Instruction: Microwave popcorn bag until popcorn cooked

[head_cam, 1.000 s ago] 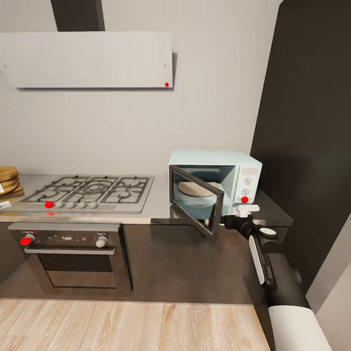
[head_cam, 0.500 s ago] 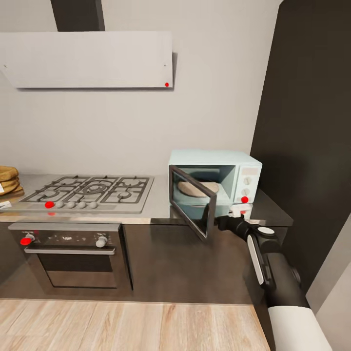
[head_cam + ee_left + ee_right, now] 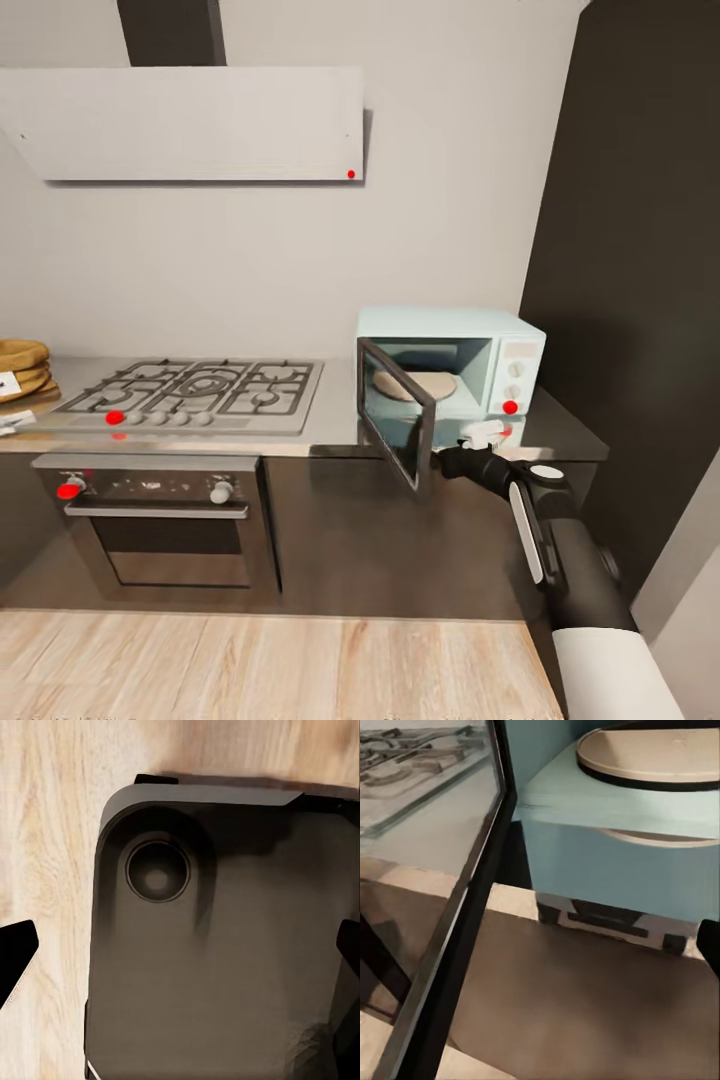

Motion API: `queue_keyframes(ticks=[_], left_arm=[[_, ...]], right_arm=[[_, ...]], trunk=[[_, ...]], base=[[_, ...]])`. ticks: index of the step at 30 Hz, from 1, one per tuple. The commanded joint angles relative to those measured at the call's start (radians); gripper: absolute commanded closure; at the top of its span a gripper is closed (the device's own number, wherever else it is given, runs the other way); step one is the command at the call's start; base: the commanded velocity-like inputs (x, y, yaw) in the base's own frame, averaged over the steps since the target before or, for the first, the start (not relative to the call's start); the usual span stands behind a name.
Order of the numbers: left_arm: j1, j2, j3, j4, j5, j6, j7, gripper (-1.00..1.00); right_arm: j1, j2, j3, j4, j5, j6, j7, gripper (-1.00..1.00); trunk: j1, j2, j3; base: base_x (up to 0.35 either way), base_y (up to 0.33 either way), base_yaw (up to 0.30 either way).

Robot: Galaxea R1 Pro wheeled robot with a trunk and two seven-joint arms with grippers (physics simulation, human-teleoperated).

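The pale mint-blue microwave (image 3: 470,345) stands on the grey countertop (image 3: 335,425), right of the hob. Its dark glass door (image 3: 398,428) hangs swung out toward me, and the tan turntable (image 3: 412,384) shows inside. My right gripper (image 3: 478,437) sits just behind the door's free edge, in front of the oven's mouth, open with nothing in it. In the right wrist view the door frame (image 3: 472,907) and the microwave's floor (image 3: 607,810) are close. A tan-brown sack with a white label, apparently the popcorn bag (image 3: 22,362), sits at the counter's far left, cut off by the frame. My left gripper (image 3: 180,952) hangs open over my dark base.
A steel gas hob (image 3: 195,390) lies on the counter, with a built-in oven (image 3: 150,520) under it and a hood (image 3: 190,122) above. A tall dark cabinet (image 3: 640,280) rises right of the microwave. Wooden floor (image 3: 270,665) stretches in front.
The microwave door has swung further out on its hinge, and my right gripper has moved left along with its free edge. The whole view has shifted slightly to the right.
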Motion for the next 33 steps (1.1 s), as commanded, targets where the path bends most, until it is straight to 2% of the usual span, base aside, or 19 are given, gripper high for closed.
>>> queue_keyframes(ticks=[1,8,25,33], left_arm=[[0.000,0.000,0.001,0.000,0.009,-0.002,0.000,-1.00],[0.000,0.000,0.001,0.000,0.009,-0.002,0.000,-1.00],[0.000,0.000,0.001,0.000,0.010,-0.002,0.000,-1.00],[0.000,0.000,0.001,0.000,0.009,-0.002,0.000,-1.00]], right_arm=[[-0.001,0.002,-0.003,-0.001,0.009,0.004,0.010,-1.00],[-0.001,0.002,-0.004,-0.001,0.015,0.004,0.010,-1.00],[-0.001,0.002,-0.006,0.000,0.015,0.003,0.007,-1.00],[-0.001,0.002,-0.009,0.000,0.015,0.001,0.004,-1.00]], trunk=[[0.000,-0.001,-0.001],[0.000,-0.001,-0.001],[0.000,-0.001,-0.001],[0.000,-0.001,-0.001]], base=[[-0.112,0.279,0.000],[-0.114,0.254,0.000],[-0.084,0.162,0.000],[-0.001,0.018,0.000]])
